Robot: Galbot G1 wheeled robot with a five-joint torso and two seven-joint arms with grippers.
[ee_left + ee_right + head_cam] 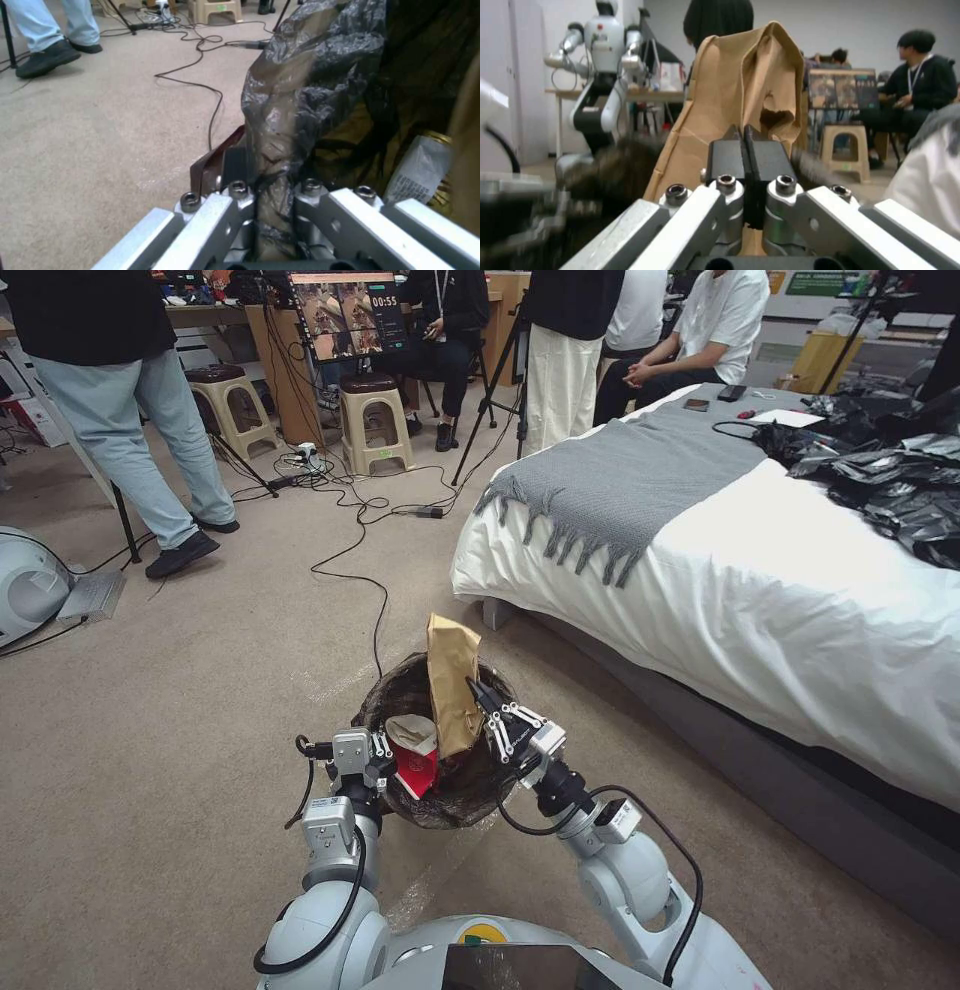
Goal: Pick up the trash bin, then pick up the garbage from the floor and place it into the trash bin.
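A two-armed robot holds a bag-lined trash bin [440,775] above beige carpet [200,670] beside a bed [780,570], with litter inside.

The left gripper [378,760] is clamped shut on the bin's near-left rim; the left wrist view shows its fingers [235,165] pinching the dark plastic liner [310,75] folded over the edge. The right gripper [482,698] reaches over the bin's right side with its jaws pressed fully together, holding the brown paper bag [452,685]. That flat bag is held upright over the bin, its top poking well above the rim. In the bin lie a red-and-white wrapper [416,765] and crumpled white paper [410,732]. A white printed packet [417,170] shows against the liner in the left wrist view.
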